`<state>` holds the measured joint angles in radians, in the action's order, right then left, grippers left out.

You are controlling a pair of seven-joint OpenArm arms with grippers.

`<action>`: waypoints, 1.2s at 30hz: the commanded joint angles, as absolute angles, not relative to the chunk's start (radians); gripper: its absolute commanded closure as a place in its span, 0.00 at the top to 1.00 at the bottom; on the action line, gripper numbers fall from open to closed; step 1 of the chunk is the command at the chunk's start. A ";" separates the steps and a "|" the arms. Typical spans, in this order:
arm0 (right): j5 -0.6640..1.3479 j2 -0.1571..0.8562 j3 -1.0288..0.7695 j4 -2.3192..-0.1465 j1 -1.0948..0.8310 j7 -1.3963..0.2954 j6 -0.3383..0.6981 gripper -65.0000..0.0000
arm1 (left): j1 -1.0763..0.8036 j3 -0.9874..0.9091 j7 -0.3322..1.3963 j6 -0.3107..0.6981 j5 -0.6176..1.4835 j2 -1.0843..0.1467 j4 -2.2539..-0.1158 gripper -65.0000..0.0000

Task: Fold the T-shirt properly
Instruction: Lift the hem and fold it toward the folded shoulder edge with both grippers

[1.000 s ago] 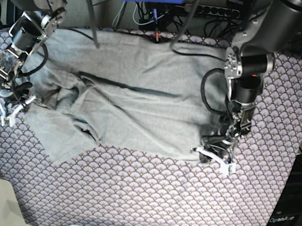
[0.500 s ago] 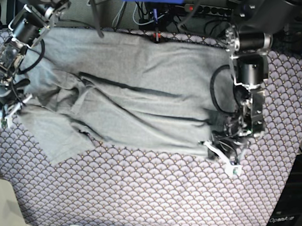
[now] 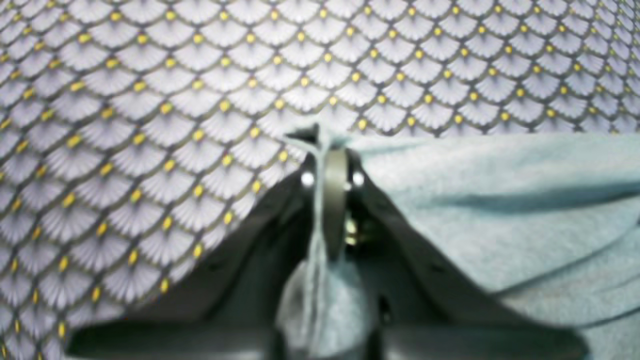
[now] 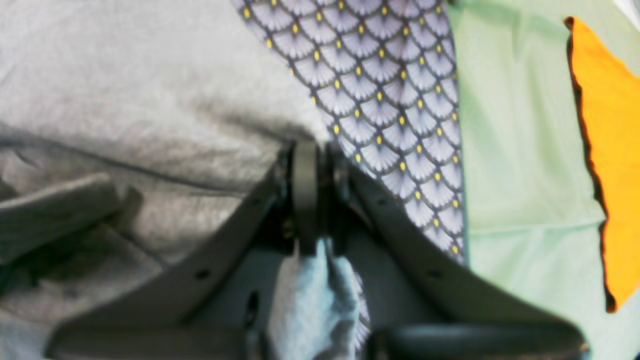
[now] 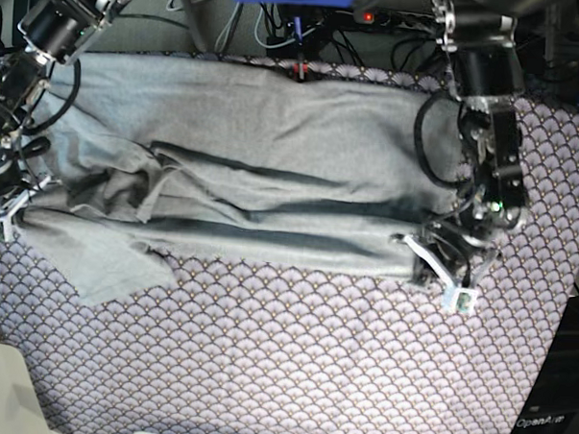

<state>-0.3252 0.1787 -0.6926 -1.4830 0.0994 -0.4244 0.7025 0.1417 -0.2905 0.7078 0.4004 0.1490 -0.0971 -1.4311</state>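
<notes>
Both grippers, left gripper [image 5: 447, 279] and right gripper [image 5: 3, 212], are clamped on T-shirt [image 5: 272, 168] edges; it's stretched across the desk's far half, mid-fold; next you need an even, taut carry

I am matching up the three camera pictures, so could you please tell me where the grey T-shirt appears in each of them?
Base view: the T-shirt spreads across the upper middle, between both arms.
Left wrist view: it fills the right and lower part, an edge pinched in the left gripper.
Right wrist view: it covers the left half, pinched by the right gripper.
Shared landmark: the scallop-patterned cloth underneath.
</notes>
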 commanded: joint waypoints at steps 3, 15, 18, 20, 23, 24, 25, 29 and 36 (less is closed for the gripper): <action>-0.317 0.186 -0.696 -1.541 0.096 -0.404 0.698 0.00 | 0.125 -0.292 0.697 0.404 0.157 -0.104 -1.509 0.00; -0.317 0.183 -0.699 -1.629 0.062 -0.403 0.698 0.00 | 0.070 -0.397 0.756 0.410 0.159 -0.102 -1.612 0.00; -0.306 0.182 -0.696 -1.629 0.028 -0.378 0.698 0.00 | 0.070 -0.429 0.783 0.489 0.159 -0.104 -1.612 0.00; -0.283 0.179 -0.696 -1.629 -0.004 -0.325 0.698 0.00 | 0.068 -0.463 0.794 0.562 0.157 -0.099 -1.616 0.00; -0.245 0.177 -0.696 -1.629 -0.064 -0.277 0.698 0.00 | 0.054 -0.503 0.839 0.633 0.157 -0.097 -1.618 0.00; -0.234 0.177 -0.699 -1.629 -0.081 -0.268 0.698 0.00 | 0.047 -0.509 0.843 0.647 0.157 -0.097 -1.620 0.00; -0.225 0.177 -0.699 -1.629 -0.097 -0.260 0.698 0.00 | 0.044 -0.510 0.848 0.657 0.157 -0.097 -1.621 0.00; -0.185 0.180 -0.700 -1.629 -0.160 -0.213 0.698 0.00 | 0.010 -0.512 0.848 0.694 0.157 -0.102 -1.626 0.00; -0.170 0.171 -0.743 -1.629 -0.259 -0.102 0.698 0.00 | -0.028 -0.512 0.849 0.698 0.157 -0.102 -1.632 0.00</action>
